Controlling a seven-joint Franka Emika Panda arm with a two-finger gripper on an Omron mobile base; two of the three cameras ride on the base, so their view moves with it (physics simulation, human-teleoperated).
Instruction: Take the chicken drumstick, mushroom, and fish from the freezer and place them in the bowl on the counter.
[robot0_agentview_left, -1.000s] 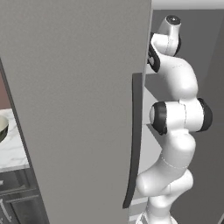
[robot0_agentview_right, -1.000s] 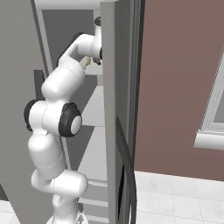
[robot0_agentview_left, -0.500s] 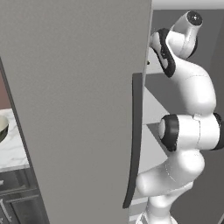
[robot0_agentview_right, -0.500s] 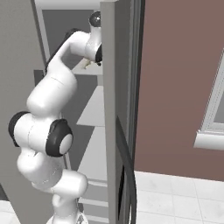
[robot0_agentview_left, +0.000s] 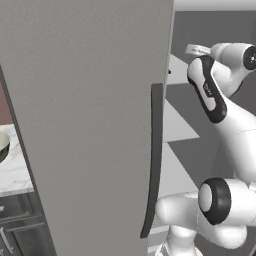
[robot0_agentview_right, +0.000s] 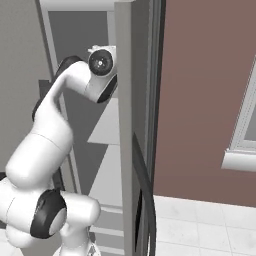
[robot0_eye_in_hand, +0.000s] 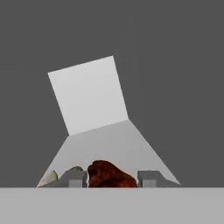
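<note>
1. Your freezer (robot0_agentview_left: 90, 125) door, plain flat grey with a dark strip handle (robot0_agentview_left: 154, 160), blocks most of the left base view; the arm reaches past its edge.
2. The bowl (robot0_agentview_left: 3, 146) is cut off at 9 o'clock there, a pale rim on the white marble counter (robot0_agentview_left: 14, 172).
3. In the hand view your gripper (robot0_eye_in_hand: 113, 180) sits narrow, fingertips (robot0_eye_in_hand: 77, 179) flanking a reddish-brown lump, the chicken drumstick (robot0_eye_in_hand: 109, 175); whether it's truly clamped, you cannot tell.
4. A pale scrap (robot0_eye_in_hand: 49, 177) at 8 o'clock is too small to name.
5. White shelf (robot0_eye_in_hand: 89, 94) lies ahead.
</note>
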